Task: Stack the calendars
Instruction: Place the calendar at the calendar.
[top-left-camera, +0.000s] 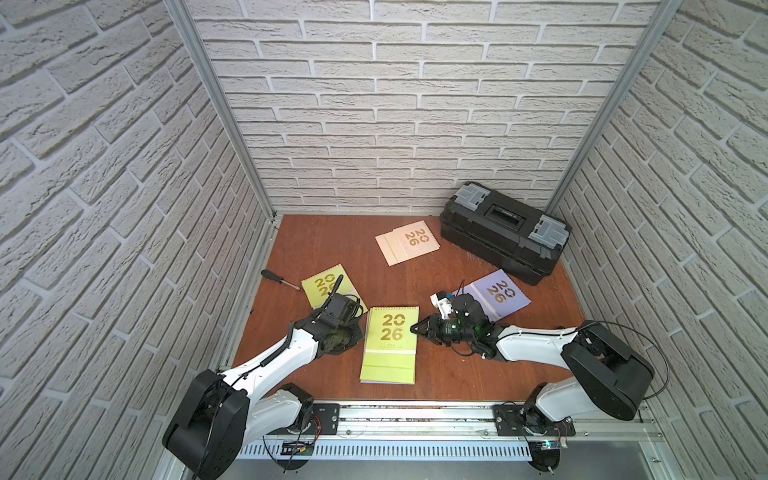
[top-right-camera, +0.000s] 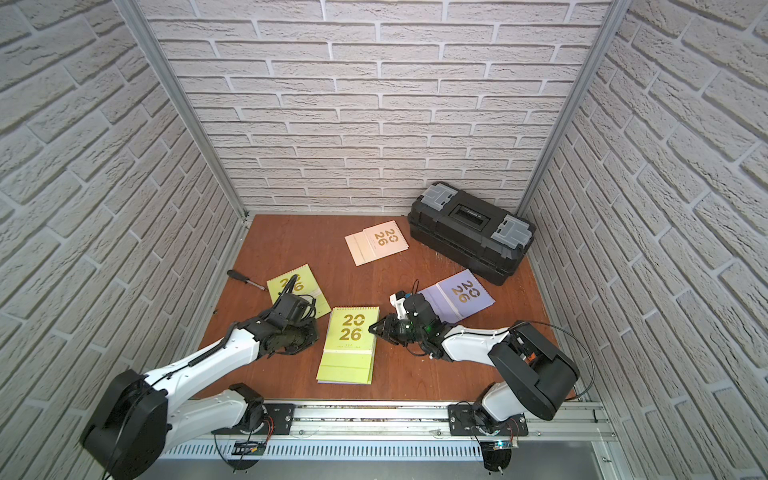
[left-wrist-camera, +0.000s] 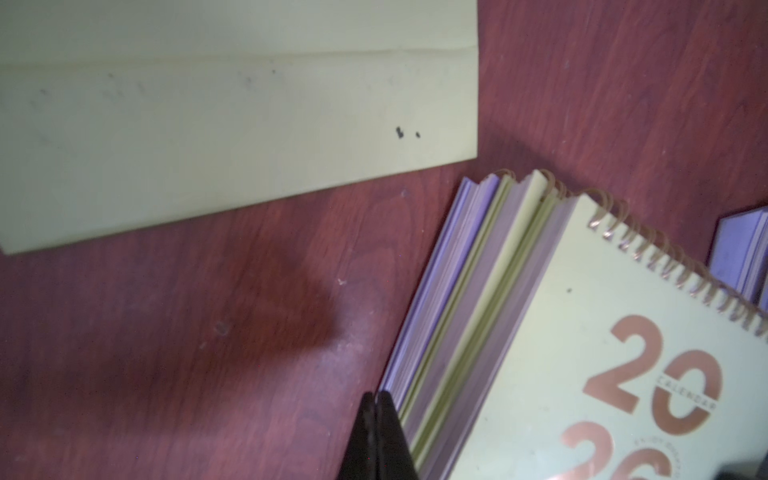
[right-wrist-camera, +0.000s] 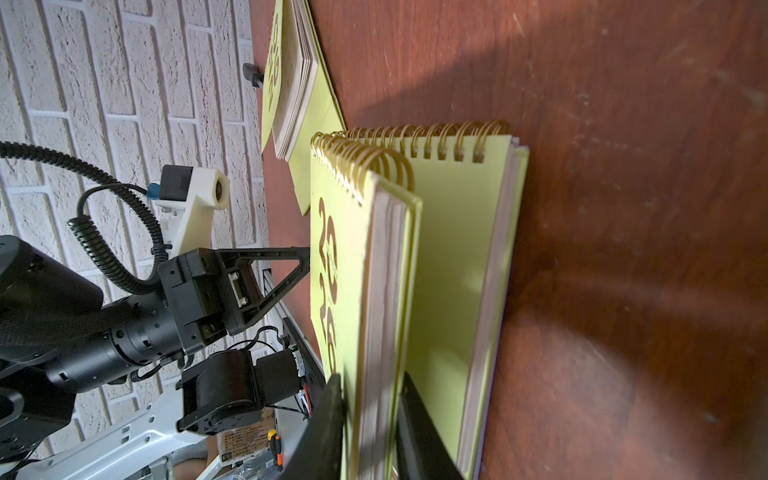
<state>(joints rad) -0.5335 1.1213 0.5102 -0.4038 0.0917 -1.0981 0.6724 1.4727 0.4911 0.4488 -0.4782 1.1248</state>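
The stack (top-left-camera: 390, 345) sits in the middle of the table (top-left-camera: 457, 374), a lime calendar (right-wrist-camera: 349, 257) uppermost over another lime one and a lavender one. The right gripper (right-wrist-camera: 370, 376) straddles that top calendar's edge with its jaws narrow; whether they pinch it I cannot tell; likely it is squaring the calendar on the pile. The left gripper (left-wrist-camera: 376, 401), closed and empty, rests beside the stack's opposite side, probably as a stop. A loose lime calendar (top-left-camera: 318, 286), the cream calendar (top-left-camera: 409, 241) and the lavender calendar (top-left-camera: 498, 293) lie well apart, unstacked.
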